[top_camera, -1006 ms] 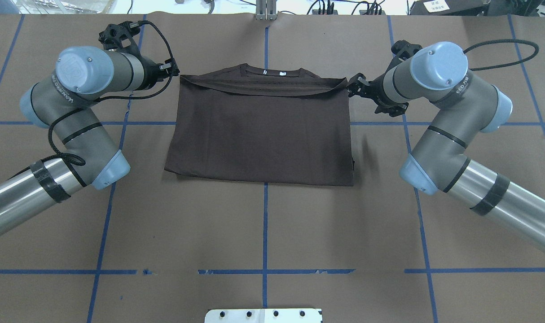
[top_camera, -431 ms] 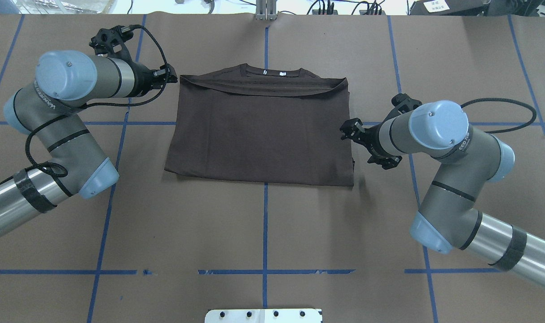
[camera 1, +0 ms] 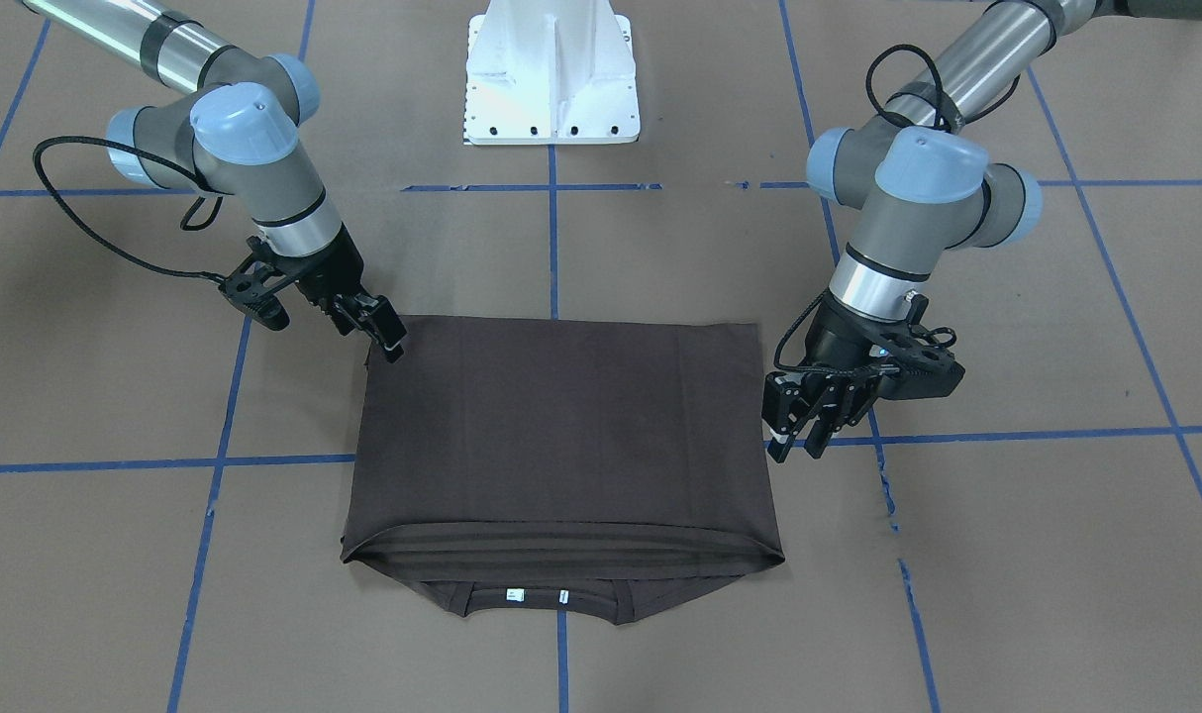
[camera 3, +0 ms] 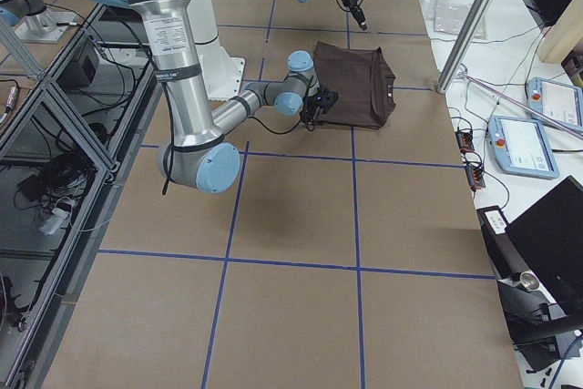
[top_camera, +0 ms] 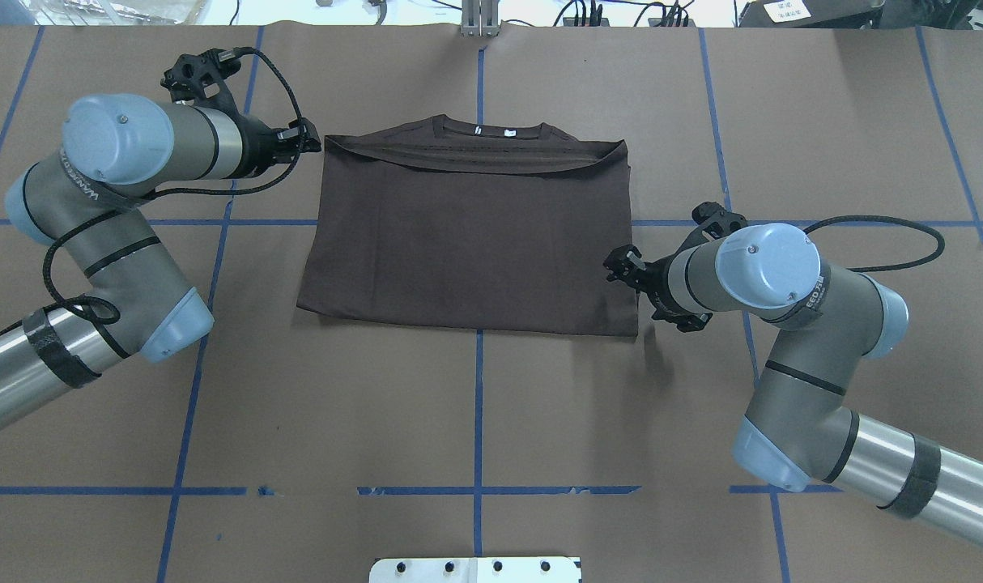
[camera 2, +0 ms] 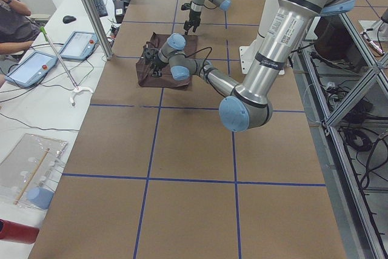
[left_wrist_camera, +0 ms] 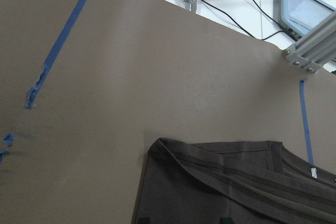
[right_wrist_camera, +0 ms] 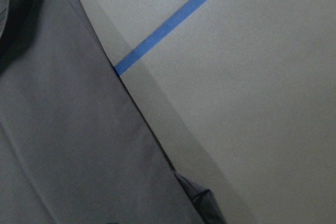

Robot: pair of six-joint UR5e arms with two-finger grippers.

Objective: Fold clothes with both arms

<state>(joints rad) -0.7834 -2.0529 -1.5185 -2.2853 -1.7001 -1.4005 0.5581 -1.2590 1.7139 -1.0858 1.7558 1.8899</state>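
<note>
Table cover: I see brown paper [top_camera: 491, 421] over the whole tabletop
Tape: blue lines [top_camera: 478, 405] mark it into large squares, frayed in places
Pedestal: a white metal base [camera 1: 551, 74] stands at the robot's side
Post: an aluminium upright [camera 2: 91, 13] rises at the table's far edge
Bench: I make out a screened pendant [camera 2: 77, 45], a keyboard [camera 2: 97, 3] and a mouse [camera 2: 69, 19]
Operator: seated at the bench [camera 2: 9, 25], only partly in my view

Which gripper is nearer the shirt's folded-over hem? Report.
Left. The left gripper hovers off one end of the hem; the right gripper is beside the T-shirt side edge, toward the robot.
</note>
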